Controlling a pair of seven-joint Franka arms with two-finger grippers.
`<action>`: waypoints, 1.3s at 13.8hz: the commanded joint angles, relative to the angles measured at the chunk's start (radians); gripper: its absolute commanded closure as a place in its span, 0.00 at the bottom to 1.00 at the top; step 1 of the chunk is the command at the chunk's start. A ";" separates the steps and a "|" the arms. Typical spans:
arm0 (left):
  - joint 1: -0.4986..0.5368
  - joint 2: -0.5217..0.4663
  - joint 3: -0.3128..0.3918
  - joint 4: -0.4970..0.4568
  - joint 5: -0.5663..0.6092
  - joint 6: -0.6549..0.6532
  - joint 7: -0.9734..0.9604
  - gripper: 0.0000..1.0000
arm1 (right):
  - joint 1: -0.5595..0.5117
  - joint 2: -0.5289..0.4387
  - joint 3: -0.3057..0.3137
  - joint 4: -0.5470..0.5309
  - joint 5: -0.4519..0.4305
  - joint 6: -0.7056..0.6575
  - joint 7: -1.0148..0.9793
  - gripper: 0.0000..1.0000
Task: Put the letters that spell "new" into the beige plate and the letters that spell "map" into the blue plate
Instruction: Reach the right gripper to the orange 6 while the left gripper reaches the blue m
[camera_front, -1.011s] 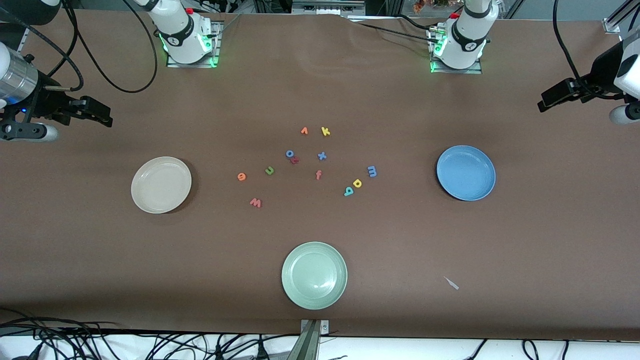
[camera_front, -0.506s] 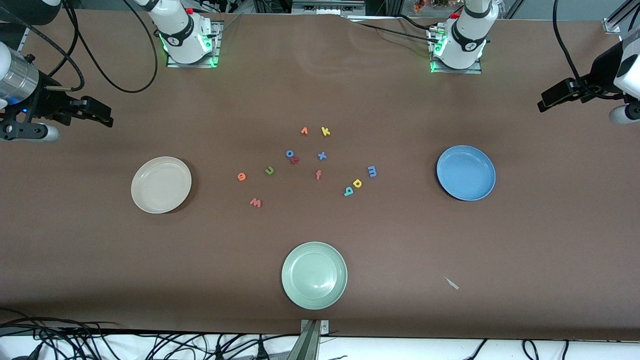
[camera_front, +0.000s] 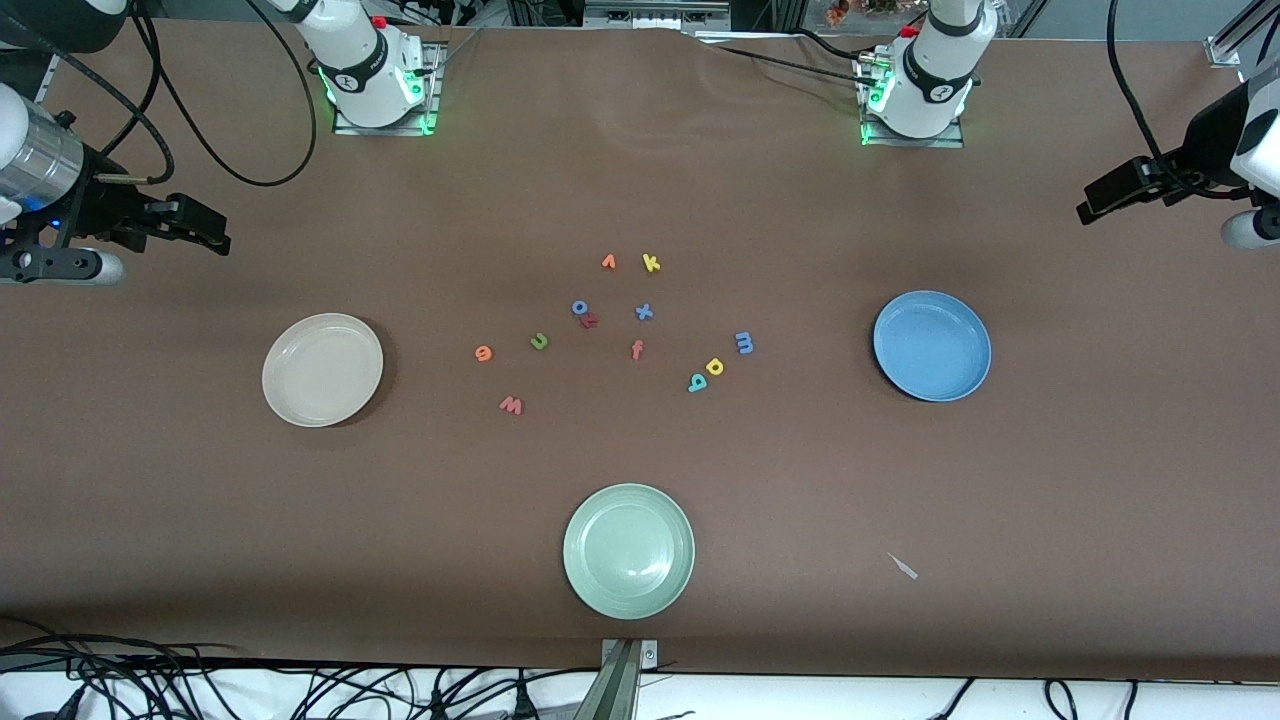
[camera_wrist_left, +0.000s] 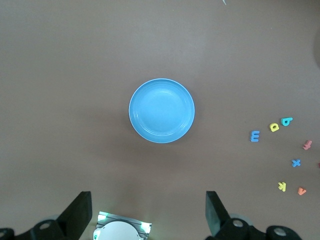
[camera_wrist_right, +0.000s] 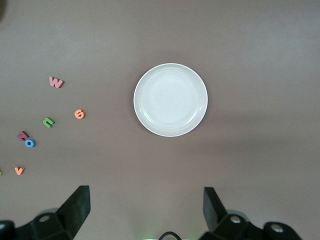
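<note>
The beige plate (camera_front: 322, 369) (camera_wrist_right: 170, 99) lies empty toward the right arm's end. The blue plate (camera_front: 932, 346) (camera_wrist_left: 161, 110) lies empty toward the left arm's end. Between them on the table are the orange e (camera_front: 483, 352), green n (camera_front: 539, 341) and salmon w (camera_front: 511, 405). Closer to the blue plate lie the blue m (camera_front: 744, 343), the yellow letter (camera_front: 715, 366) and the teal letter (camera_front: 697, 382). My right gripper (camera_front: 205, 232) (camera_wrist_right: 145, 190) hangs open and empty high over the table by the beige plate. My left gripper (camera_front: 1090, 205) (camera_wrist_left: 147, 194) hangs open and empty high by the blue plate.
A pale green plate (camera_front: 628, 550) lies nearest the front camera. Spare letters sit in the middle cluster: orange v (camera_front: 608, 262), yellow k (camera_front: 651, 263), blue o (camera_front: 579, 307), dark red r (camera_front: 590, 321), blue x (camera_front: 644, 312), salmon f (camera_front: 637, 349). A small white scrap (camera_front: 903, 566) lies near the front edge.
Both hands have drifted only very slightly. Nothing on the table has moved.
</note>
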 joint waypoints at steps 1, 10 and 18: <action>-0.006 -0.010 -0.002 -0.005 0.000 -0.002 0.002 0.00 | 0.018 0.022 0.001 0.021 0.012 0.007 0.006 0.00; -0.005 -0.004 0.000 -0.005 0.039 0.006 0.134 0.00 | 0.124 0.089 0.001 0.024 0.012 0.007 0.006 0.00; -0.006 -0.004 -0.005 -0.002 0.028 -0.002 0.131 0.00 | 0.234 0.235 0.001 -0.019 0.013 0.150 0.021 0.00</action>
